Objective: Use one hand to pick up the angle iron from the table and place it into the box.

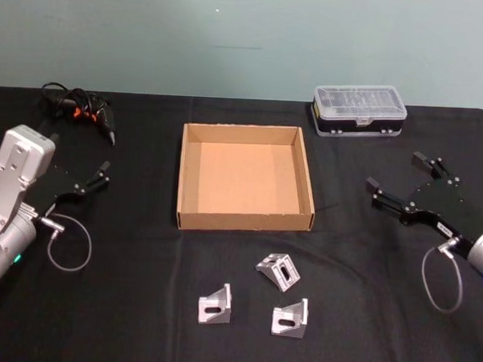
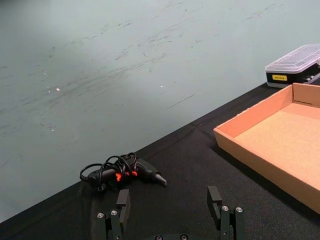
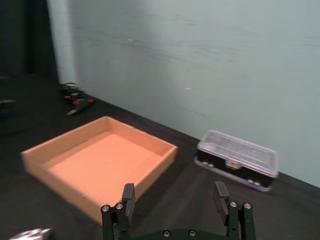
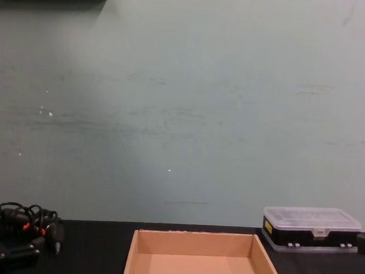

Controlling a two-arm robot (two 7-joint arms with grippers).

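Note:
Three silver angle irons lie on the black table (image 1: 123,320) in front of the box: one at the left (image 1: 216,304), one nearer the box (image 1: 278,271), one at the right (image 1: 290,318). The tan cardboard box (image 1: 244,221) sits mid-table with nothing inside; its wall also shows in the wrist views (image 2: 250,150) (image 3: 150,172) and the chest view (image 4: 200,242). My left gripper (image 1: 78,164) (image 2: 169,197) hovers open to the left of the box. To the right of the box my right gripper (image 1: 396,172) (image 3: 174,192) is open too. Neither holds anything.
A clear-lidded plastic case (image 1: 359,110) (image 3: 237,159) stands behind the box's right corner. At the back left lies a black device with looped cables and orange marks (image 1: 78,110) (image 2: 122,171). A pale wall backs the table.

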